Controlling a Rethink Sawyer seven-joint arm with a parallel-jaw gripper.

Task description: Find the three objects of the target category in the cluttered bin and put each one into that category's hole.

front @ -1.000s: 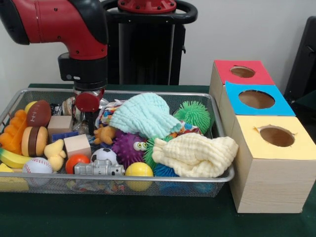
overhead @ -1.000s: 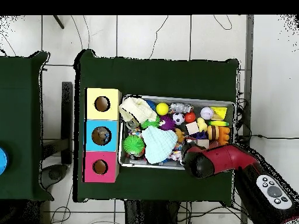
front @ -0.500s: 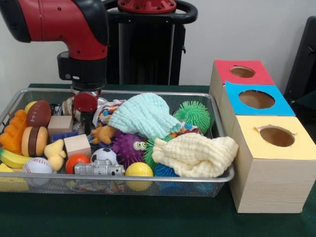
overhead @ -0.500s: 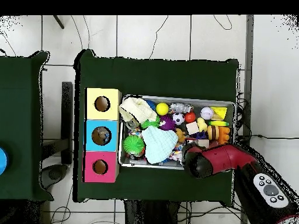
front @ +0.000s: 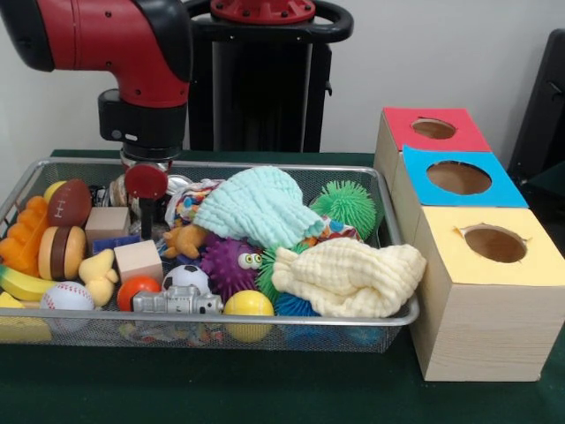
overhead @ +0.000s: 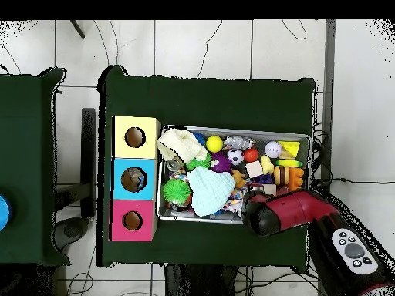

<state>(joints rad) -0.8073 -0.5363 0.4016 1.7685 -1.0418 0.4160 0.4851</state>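
Note:
The bin [front: 265, 165] is a wide wire-mesh basket full of toys on the green table; it also shows in the overhead view [overhead: 247, 129]. The hole [front: 433, 129] is the round cut-out in the red-topped box, farthest back at the right; in the overhead view [overhead: 132, 220] it is the lowest of three. My gripper [front: 146, 212] hangs from the red arm over the bin's far left part, just above the toys between a wooden block [front: 108, 223] and an orange plush toy [front: 187, 240]. In the overhead view the arm [overhead: 281, 214] hides it.
Blue-topped hole [front: 458, 177] and yellow-topped hole [front: 495, 244] sit in front of the red one. The bin holds a mint cloth [front: 256, 208], yellow cloth [front: 349, 278], green spiky ball [front: 346, 205], purple spiky ball [front: 228, 265], football [front: 69, 203], baseball [front: 66, 296] and yellow ball [front: 248, 305].
The arm has shifted slightly left in the front view. The toys have not visibly moved.

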